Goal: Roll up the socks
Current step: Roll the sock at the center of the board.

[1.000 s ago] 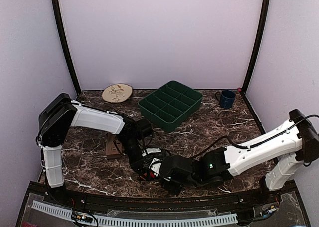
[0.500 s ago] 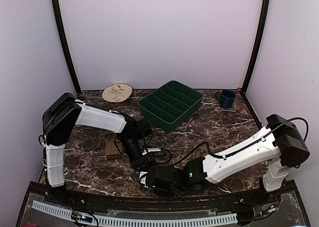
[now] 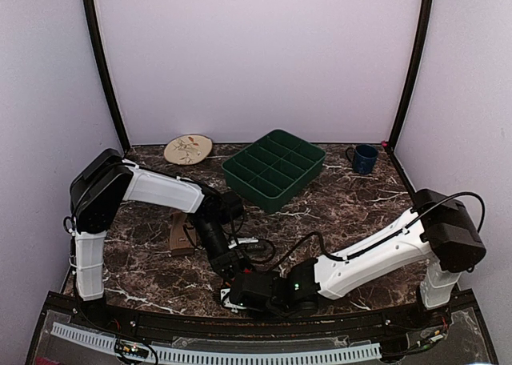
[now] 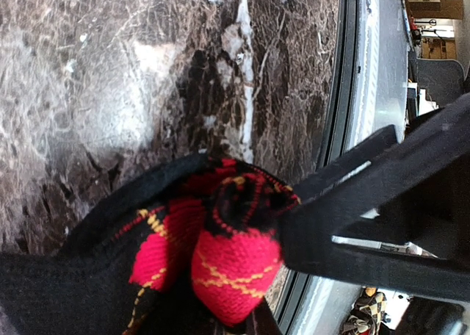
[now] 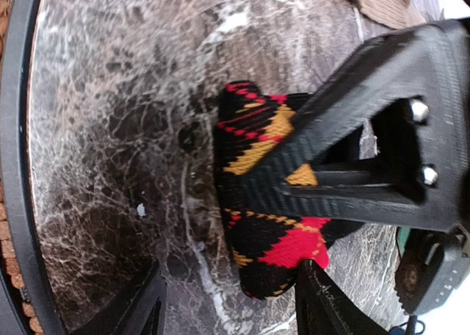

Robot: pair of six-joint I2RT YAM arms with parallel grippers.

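The black argyle sock point(image 4: 228, 261) is a small bundle with red and yellow diamonds, close to the table's front edge. My left gripper point(image 4: 250, 317) is shut on it from above. In the right wrist view the sock point(image 5: 272, 236) lies on the marble under the left gripper point(image 5: 352, 151). My right gripper point(image 5: 228, 313) is open, and its right finger point(image 5: 323, 305) touches the sock's near end. In the top view the left gripper point(image 3: 230, 262) and right gripper point(image 3: 236, 291) meet and hide the argyle sock. The tan-brown sock point(image 3: 182, 238) lies flat to their left.
A green divided tray point(image 3: 274, 170) stands at the back centre. A beige plate point(image 3: 189, 149) is at the back left and a blue mug point(image 3: 364, 158) at the back right. The table's black front rail point(image 4: 345, 92) runs close beside the sock.
My right gripper has come down and turned beside the argyle sock and the left gripper. The right arm has stretched out. The left arm has barely moved.
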